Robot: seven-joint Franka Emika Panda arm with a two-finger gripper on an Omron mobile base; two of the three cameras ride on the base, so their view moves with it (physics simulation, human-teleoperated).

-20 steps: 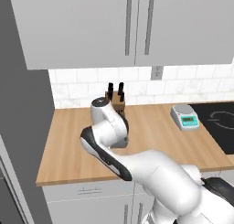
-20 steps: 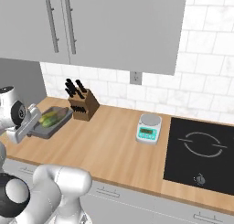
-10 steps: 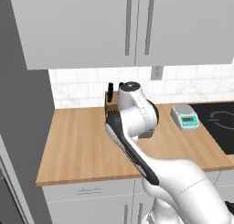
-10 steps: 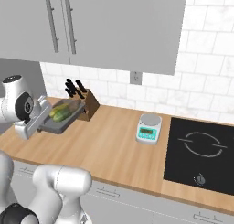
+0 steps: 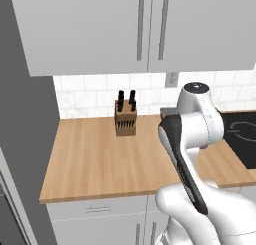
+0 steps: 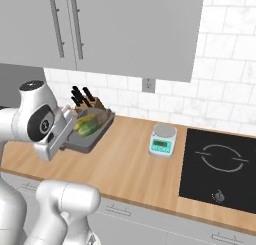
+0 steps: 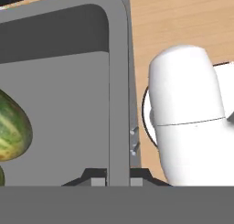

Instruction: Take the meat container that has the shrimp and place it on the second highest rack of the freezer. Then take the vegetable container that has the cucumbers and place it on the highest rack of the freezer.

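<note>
Kitchen counter [image 6: 125, 169] of pale wood, grey cabinets above, knife block [image 5: 125, 119] against tiled wall, small scale [image 6: 162, 139] beside black hob [image 6: 220, 164]. Gripper [image 7: 119, 179] clamped tight on rim of vegetable container [image 6: 90, 129], cucumbers [image 6: 86, 125] inside, tray held in air above counter near knife block. Shrimp container nowhere visible here; likely first half done, can't confirm. Freezer not in sight. Left to do: carry tray to freezer, set on highest rack.
</note>
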